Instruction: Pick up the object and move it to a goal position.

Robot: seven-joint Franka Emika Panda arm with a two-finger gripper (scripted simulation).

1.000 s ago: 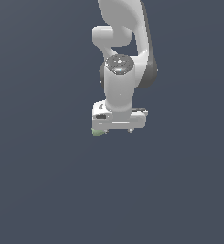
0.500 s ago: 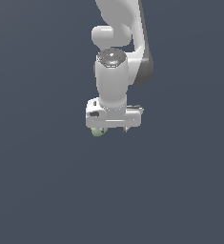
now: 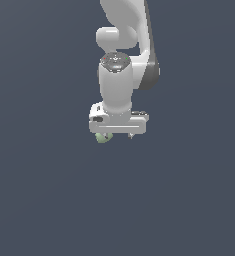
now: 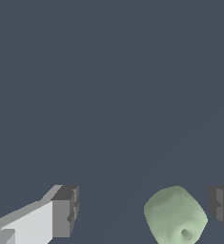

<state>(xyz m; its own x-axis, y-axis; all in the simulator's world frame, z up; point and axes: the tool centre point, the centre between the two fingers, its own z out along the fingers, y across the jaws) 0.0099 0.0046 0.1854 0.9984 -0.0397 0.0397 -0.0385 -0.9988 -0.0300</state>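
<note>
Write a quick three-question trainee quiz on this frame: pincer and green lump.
1. True or false: the pincer is shut on the green lump.
2. In the wrist view the lump sits: A) midway between the fingers, B) nearer one finger, C) outside both.
3. In the exterior view, toward which side of the pincer does the lump show?

Key
1. False: the fingers stand apart, with gaps on both sides.
2. B.
3. The exterior view's left, under the pincer.

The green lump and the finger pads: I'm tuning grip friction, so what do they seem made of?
Lump: looks like matte, soft-shaded stuff, perhaps clay or foam; no highlights, mottled pale green, one small pit. Pads: dark grey, dull, ridged face, perhaps rubber; a render leaves both open. The gripper stands open around the lump.
</note>
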